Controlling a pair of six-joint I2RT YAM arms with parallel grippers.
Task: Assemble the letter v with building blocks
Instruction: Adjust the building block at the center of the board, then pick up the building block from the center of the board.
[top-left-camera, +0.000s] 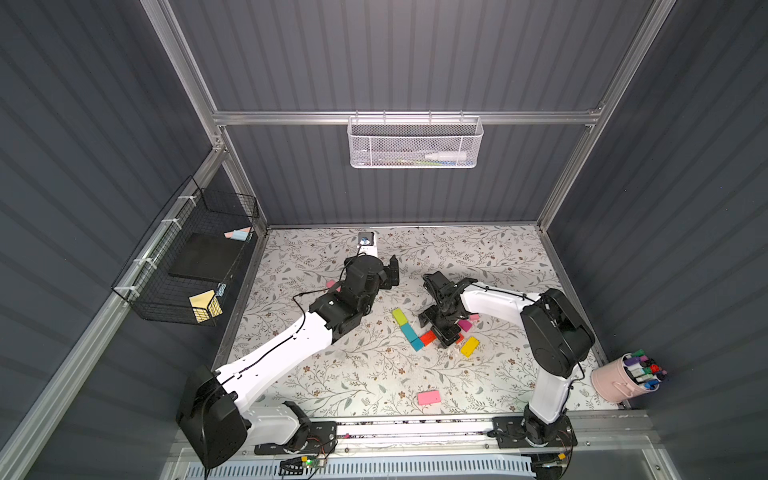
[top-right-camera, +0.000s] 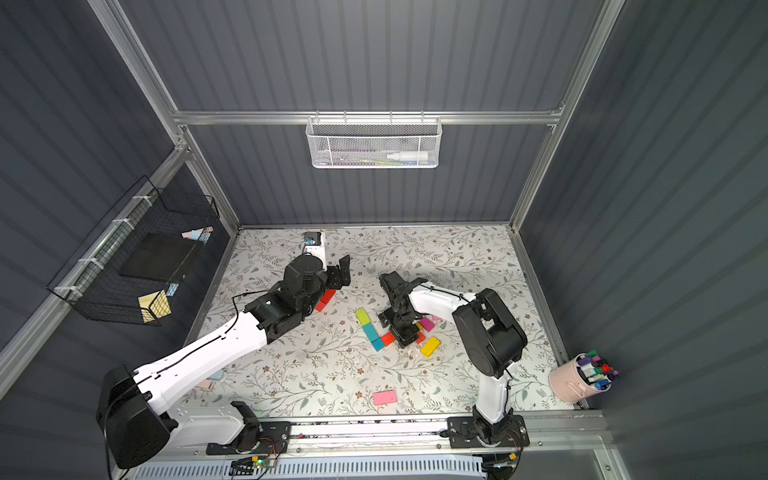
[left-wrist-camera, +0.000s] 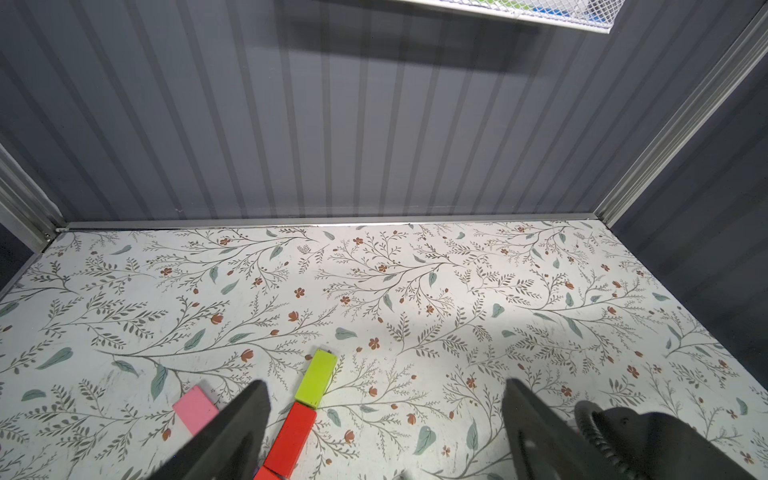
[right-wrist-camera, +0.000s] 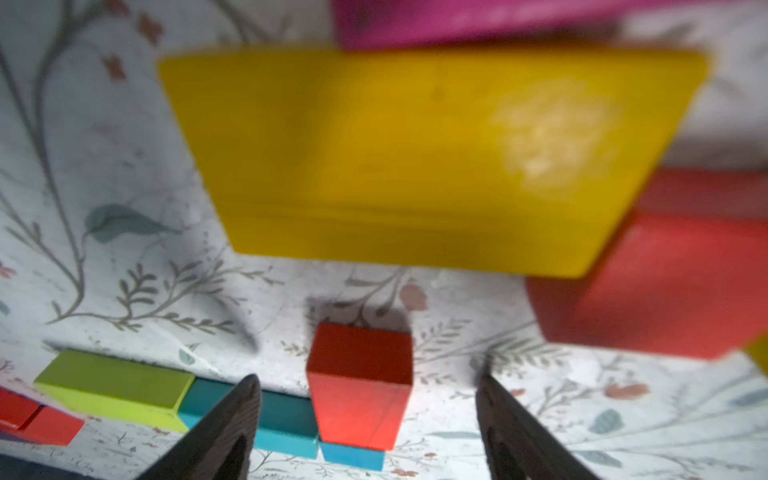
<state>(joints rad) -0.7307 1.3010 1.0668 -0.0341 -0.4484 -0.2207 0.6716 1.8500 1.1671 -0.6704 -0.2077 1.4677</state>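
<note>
The flowered desk (top-left-camera: 374, 374) carries the blocks. On the left wall, a black wire basket (top-left-camera: 166, 305) holds a black pad (top-left-camera: 203, 257), yellow sticky notes (top-left-camera: 203, 305) and pastel cases (top-left-camera: 239, 235). A white mesh basket (top-left-camera: 395, 137) on the back wall holds a white bottle (top-left-camera: 446, 156). A pink bucket (top-left-camera: 606, 382) is full of markers (top-left-camera: 644, 370). The left claw (left-wrist-camera: 384, 386) is spread, gripping nothing. The right claw (right-wrist-camera: 368, 374) is spread astride a red block (right-wrist-camera: 359, 407), touching neither side. That block abuts the row of teal blocks (top-left-camera: 409, 334) and lime block (top-left-camera: 400, 316); the yellow block (top-left-camera: 469, 346) lies near.
</note>
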